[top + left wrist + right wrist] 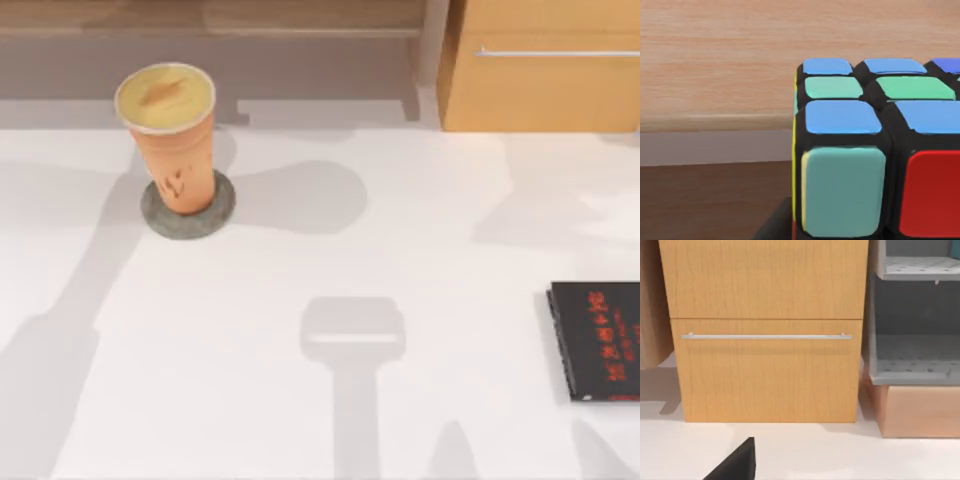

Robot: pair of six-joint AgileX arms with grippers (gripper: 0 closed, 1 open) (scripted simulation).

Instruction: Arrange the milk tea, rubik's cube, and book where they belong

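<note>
Orange-tan milk tea: stands upright on a round grey coaster at the table's back left; this item looks settled.

Rubik's cube: seen very close in the left wrist view, against a wooden surface, black edges with blue, green, teal and red squares. Whether the left arm's fingers have hold of it I cannot tell; only part of one finger is visible.

Thin black book with red lettering: lies flat at the table's right edge. It is the book of the task.

Wooden cabinet with a metal drawer handle: faces the right wrist view, beside a grey shelf unit. How the right arm's jaws stand, I cannot tell.

Step in hand, by judgement: placing the cube. To do it well, keep it level, lower it until its base rests fully on its surface, then release without dragging, and withdraw straight back so nothing tips it.
</note>
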